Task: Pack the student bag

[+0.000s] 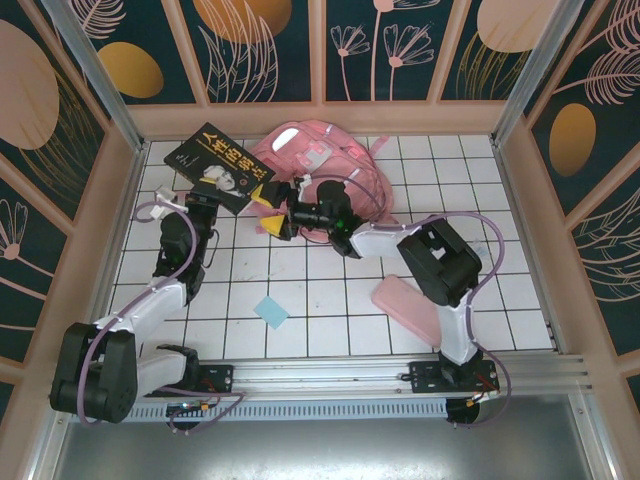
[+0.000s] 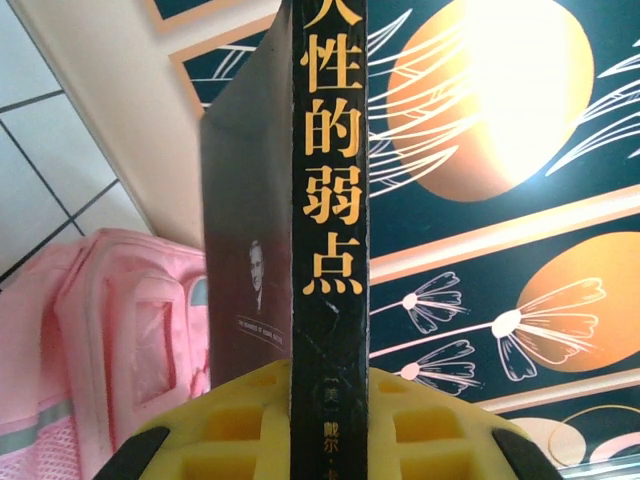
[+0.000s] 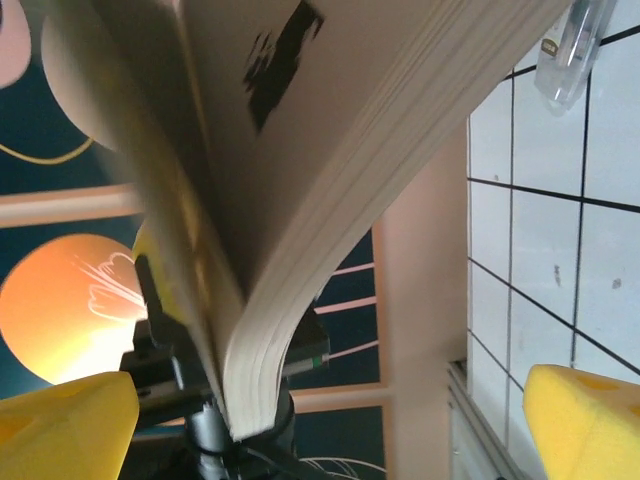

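The pink student bag (image 1: 325,160) lies at the back of the tiled table; its pink front (image 2: 90,340) also shows in the left wrist view. A black book with yellow Chinese title (image 1: 215,165) is held off the table just left of the bag. My left gripper (image 1: 212,190) is shut on it, the spine (image 2: 330,200) clamped between its yellow fingers (image 2: 440,425). My right gripper (image 1: 268,210) stands wide open at the book's right corner. The book's page edges (image 3: 300,290) hang between its yellow fingers (image 3: 585,415) without touching them.
A flat pink pencil case (image 1: 405,305) lies on the tiles at the right front, and a small blue note (image 1: 270,312) near the middle front. A clear pen-like object (image 3: 570,50) lies on the tiles. Patterned walls (image 1: 400,50) close in the back and sides.
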